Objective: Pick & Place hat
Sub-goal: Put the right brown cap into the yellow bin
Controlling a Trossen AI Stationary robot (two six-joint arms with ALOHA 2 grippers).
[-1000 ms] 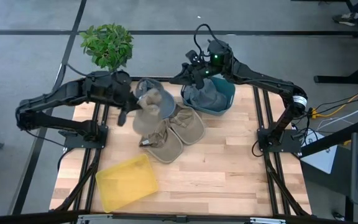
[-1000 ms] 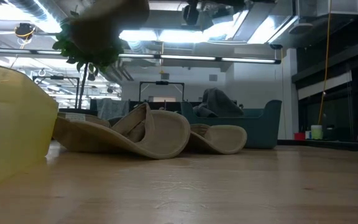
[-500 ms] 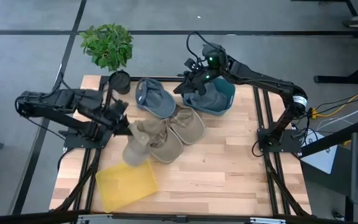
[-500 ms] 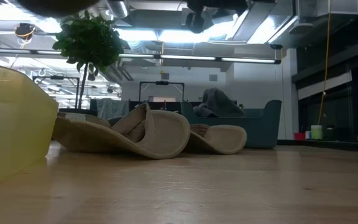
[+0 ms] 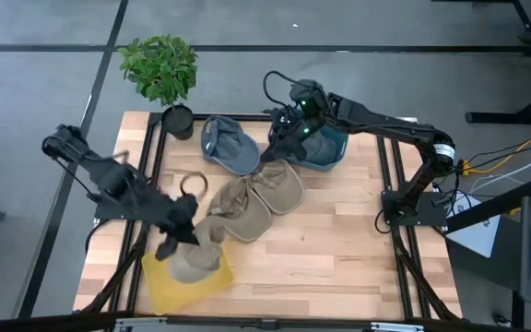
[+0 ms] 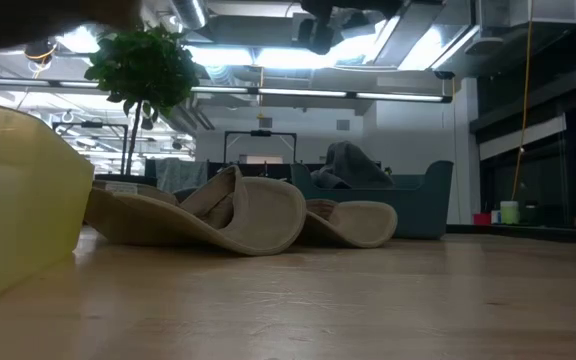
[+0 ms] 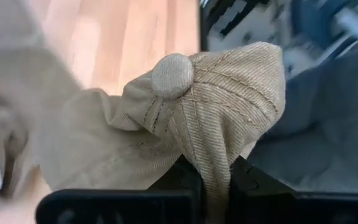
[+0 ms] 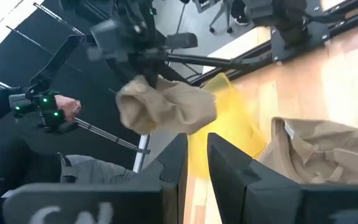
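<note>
- Left tool [image 5: 175, 232] — clamped on a tan hat [image 5: 194, 259] — hangs over the yellow bin [image 5: 164, 281] at the lower left of the high view.
- Right tool [image 5: 279, 138], upper centre, sits by the teal tub [image 5: 337, 146]; fingers [image 8: 174, 163] slightly apart, nothing between them.
- Two more tan hats [image 5: 256, 198] and a grey-blue one [image 5: 230, 146] lie mid-bench [image 5: 339, 249].
- Potted plant [image 5: 159, 66] stands upper left.

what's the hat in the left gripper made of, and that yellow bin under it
The tan hat clamped in the left gripper looks like woven cotton twill: matte, ribbed weave, stitched seams, a cloth-covered top button. The yellow bin looks like thin translucent plastic, smooth and slightly glossy.
</note>
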